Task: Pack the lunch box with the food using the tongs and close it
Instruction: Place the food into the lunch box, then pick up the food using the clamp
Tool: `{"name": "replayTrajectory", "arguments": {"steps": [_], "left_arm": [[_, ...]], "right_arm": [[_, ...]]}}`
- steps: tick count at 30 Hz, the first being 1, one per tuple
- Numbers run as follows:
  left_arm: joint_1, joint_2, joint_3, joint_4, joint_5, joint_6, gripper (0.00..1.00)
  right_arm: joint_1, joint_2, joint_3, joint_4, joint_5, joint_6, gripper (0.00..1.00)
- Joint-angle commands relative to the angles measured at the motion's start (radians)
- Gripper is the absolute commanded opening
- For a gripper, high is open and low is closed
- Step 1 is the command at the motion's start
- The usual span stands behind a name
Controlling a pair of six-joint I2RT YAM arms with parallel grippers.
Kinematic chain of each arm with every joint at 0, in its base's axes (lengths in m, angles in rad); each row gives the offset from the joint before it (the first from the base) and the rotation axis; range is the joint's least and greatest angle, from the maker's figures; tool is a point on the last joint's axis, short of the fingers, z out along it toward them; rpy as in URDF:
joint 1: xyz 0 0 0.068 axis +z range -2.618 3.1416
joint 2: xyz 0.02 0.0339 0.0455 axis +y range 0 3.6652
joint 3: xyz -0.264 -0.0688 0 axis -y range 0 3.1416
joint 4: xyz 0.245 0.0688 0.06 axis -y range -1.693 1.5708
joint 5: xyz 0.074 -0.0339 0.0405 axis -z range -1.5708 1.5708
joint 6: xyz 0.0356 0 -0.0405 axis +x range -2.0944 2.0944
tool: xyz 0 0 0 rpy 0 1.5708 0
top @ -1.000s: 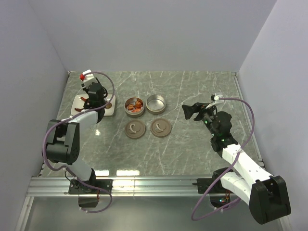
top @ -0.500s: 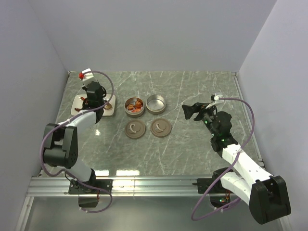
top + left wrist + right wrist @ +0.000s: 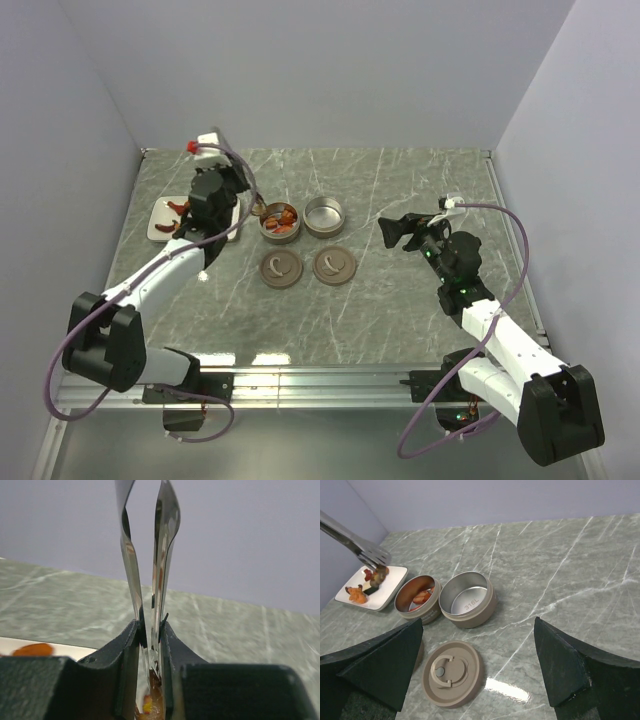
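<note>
Top external: left gripper (image 3: 228, 198) hangs beside the plate (image 3: 158, 229), the part-filled tin (image 3: 264, 222) at its 4 o'clock. Left wrist: it clenches the tongs (image 3: 161, 575), a food piece (image 3: 149, 706) pinched at their tips. Right wrist: right gripper (image 3: 478, 630) gapes idle; tongs slant toward 4 o'clock, tinward.

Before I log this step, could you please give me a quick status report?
Left gripper shut on tongs, food piece lifted near plate. Right gripper open. Left tin part-filled, right tin empty, lids off. Nothing blocking.
</note>
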Motion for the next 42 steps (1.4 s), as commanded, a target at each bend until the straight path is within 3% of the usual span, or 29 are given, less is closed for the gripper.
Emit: {"name": "replayTrajectory", "arguments": {"steps": [1,16,20,23,29,35,42], "left_arm": [[-0.055,0.016,0.055,0.016,0.058,0.014,0.13],[-0.12,0.168,0.119,0.039,0.033,0.024,0.18],[-0.122,0.168,0.118,0.037,0.015,0.021,0.35],[-0.123,0.155,0.109,0.043,0.009,0.024,0.41],[-0.123,0.134,0.099,0.034,-0.011,0.037,0.43],[-0.109,0.048,0.02,0.014,-0.15,0.074,0.42],[0.007,-0.139,-0.114,-0.076,-0.301,0.047,0.43]], "right_arm": [[0.002,-0.008,0.014,0.04,0.009,-0.015,0.98],[0.004,-0.017,0.007,0.043,0.009,-0.017,0.98],[0.004,-0.014,0.006,0.043,0.009,-0.017,0.98],[0.004,-0.011,0.007,0.043,0.009,-0.017,0.98],[0.004,-0.011,0.009,0.045,0.007,-0.017,0.98],[0.004,-0.011,0.006,0.054,0.001,-0.015,0.98],[0.001,0.019,0.015,0.074,-0.028,-0.012,0.98]]}}
